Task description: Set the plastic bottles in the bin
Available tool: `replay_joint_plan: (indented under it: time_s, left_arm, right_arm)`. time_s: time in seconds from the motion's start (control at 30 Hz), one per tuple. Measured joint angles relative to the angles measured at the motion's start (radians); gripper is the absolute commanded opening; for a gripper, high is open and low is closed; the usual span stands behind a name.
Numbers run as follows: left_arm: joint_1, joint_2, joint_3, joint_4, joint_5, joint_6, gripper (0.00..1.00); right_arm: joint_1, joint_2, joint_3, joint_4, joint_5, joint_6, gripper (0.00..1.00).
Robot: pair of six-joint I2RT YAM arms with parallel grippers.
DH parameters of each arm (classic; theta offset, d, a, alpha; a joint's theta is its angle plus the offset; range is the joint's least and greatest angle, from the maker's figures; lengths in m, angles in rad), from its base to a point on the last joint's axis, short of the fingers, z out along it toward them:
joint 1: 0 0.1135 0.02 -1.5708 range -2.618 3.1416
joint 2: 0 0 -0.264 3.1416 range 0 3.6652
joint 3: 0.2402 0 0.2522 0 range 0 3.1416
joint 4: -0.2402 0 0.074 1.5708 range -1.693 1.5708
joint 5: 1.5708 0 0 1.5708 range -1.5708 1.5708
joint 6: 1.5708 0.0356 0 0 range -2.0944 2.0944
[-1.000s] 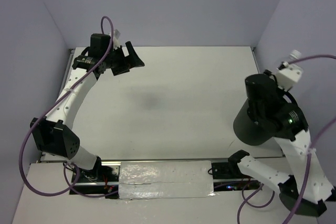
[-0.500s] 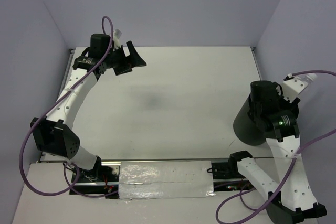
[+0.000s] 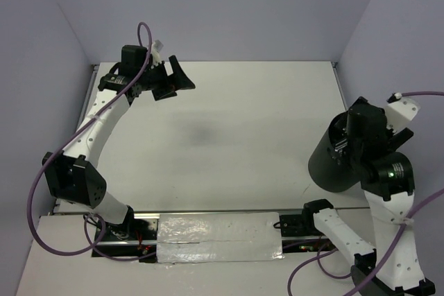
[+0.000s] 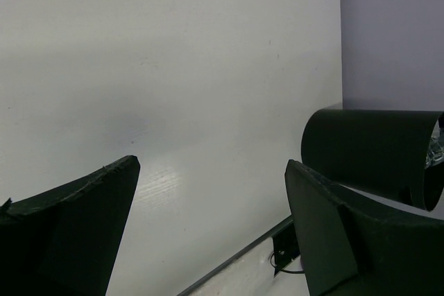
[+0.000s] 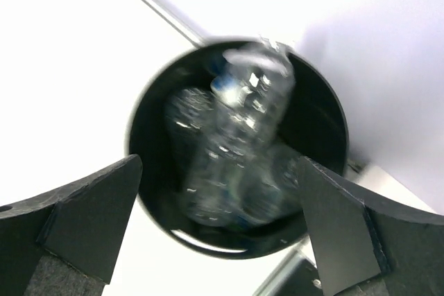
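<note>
The bin (image 3: 325, 169) is a black bucket standing at the table's right edge. In the right wrist view I look straight down into the bin (image 5: 320, 124), where several clear plastic bottles (image 5: 236, 145) lie piled together, blurred; one shows a bit of blue. My right gripper (image 5: 218, 164) hangs open directly above the bin's mouth, nothing between its fingers. In the top view the right gripper (image 3: 345, 145) covers the bin's top. My left gripper (image 3: 182, 77) is open and empty at the far left of the table. Its wrist view shows the bin (image 4: 368, 145) across the table.
The white table (image 3: 236, 123) is walled by lilac panels at the back and sides. A metal rail (image 3: 222, 211) and a taped strip run along the near edge between the arm bases. The right arm's purple cable loops beside the bin.
The right gripper's jaws went from half open to wide open over the bin, and its wrist shifted right and nearer. The left arm barely moved.
</note>
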Motion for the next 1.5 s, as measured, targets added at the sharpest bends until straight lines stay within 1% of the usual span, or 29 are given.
replay_joint_plan:
  time_s: [0.1, 0.17, 0.23, 0.3, 0.37, 0.47, 0.53, 0.6, 0.7, 0.87, 1.1, 1.23, 1.5]
  left_arm:
    - [0.000, 0.000, 0.000, 0.002, 0.035, 0.007, 0.99]
    - [0.000, 0.000, 0.000, 0.000, 0.043, 0.024, 0.99]
    - [0.000, -0.002, 0.000, -0.004, 0.031, 0.038, 0.99]
    - [-0.001, -0.008, 0.003, -0.018, 0.019, 0.062, 0.99]
    - [-0.001, -0.020, 0.005, -0.032, 0.003, 0.084, 0.99]
    - [-0.001, -0.061, 0.005, -0.050, -0.034, 0.107, 0.99]
    - [-0.001, -0.095, 0.005, -0.056, -0.062, 0.115, 0.99]
    - [-0.001, -0.122, 0.012, -0.061, -0.059, 0.135, 0.99]
    - [-0.001, -0.144, 0.013, -0.052, -0.039, 0.154, 0.99]
    - [-0.002, -0.174, 0.002, -0.036, -0.058, 0.163, 0.99]
    - [-0.002, -0.181, 0.002, -0.039, -0.186, 0.160, 0.99]
    - [-0.002, -0.184, 0.002, -0.038, -0.237, 0.156, 0.99]
    - [-0.002, -0.213, -0.018, -0.010, -0.254, 0.123, 0.99]
  right_arm:
    - [0.000, 0.022, 0.119, 0.011, -0.080, -0.036, 1.00]
    - [0.000, 0.046, 0.196, 0.033, -0.183, -0.067, 1.00]
    - [-0.002, 0.089, 0.253, 0.088, -0.345, -0.090, 1.00]
    - [0.003, 0.137, 0.264, 0.160, -0.506, -0.100, 1.00]
    - [0.047, 0.193, 0.243, 0.243, -0.646, -0.100, 1.00]
    - [0.155, 0.268, 0.193, 0.346, -0.768, -0.097, 1.00]
    - [0.230, 0.338, 0.188, 0.374, -0.782, -0.094, 1.00]
    - [0.312, 0.412, 0.189, 0.406, -0.780, -0.093, 1.00]
    - [0.370, 0.481, 0.188, 0.433, -0.773, -0.087, 1.00]
    - [0.386, 0.501, 0.188, 0.467, -0.732, -0.057, 1.00]
    - [0.397, 0.492, 0.166, 0.492, -0.658, -0.039, 1.00]
    - [0.398, 0.473, 0.148, 0.494, -0.626, -0.031, 1.00]
    - [0.398, 0.421, 0.138, 0.494, -0.584, -0.018, 1.00]
